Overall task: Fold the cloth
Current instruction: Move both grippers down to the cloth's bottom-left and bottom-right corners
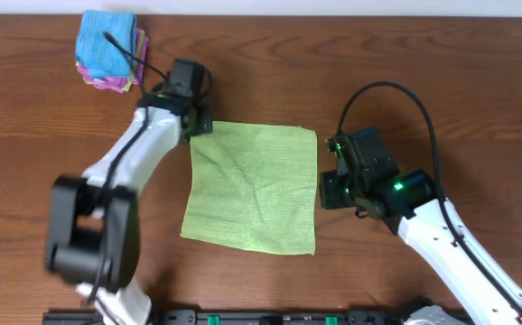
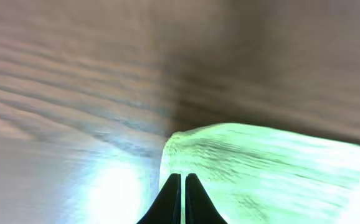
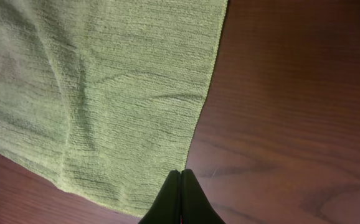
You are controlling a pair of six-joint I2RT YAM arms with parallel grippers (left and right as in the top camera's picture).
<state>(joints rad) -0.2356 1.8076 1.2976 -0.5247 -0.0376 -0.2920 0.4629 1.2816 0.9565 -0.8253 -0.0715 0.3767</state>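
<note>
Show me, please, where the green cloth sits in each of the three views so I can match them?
Overhead: the green cloth lies flat at centre, between the two arms.
Left wrist: blurred, lower right, its corner just above the left fingers.
Right wrist: upper left, its edge running down to the right fingers.
Shared landmark: the brown wooden table around it.

Stack of folded cloths [image 1: 107, 51], blue on top with pink and yellow layers under it, is sitting at the far left corner of the desk [image 1: 270, 81]. Dark wood-grain desk is filling most of the overhead view. Black rail [image 1: 270, 317] with green bits is running along the near edge.
</note>
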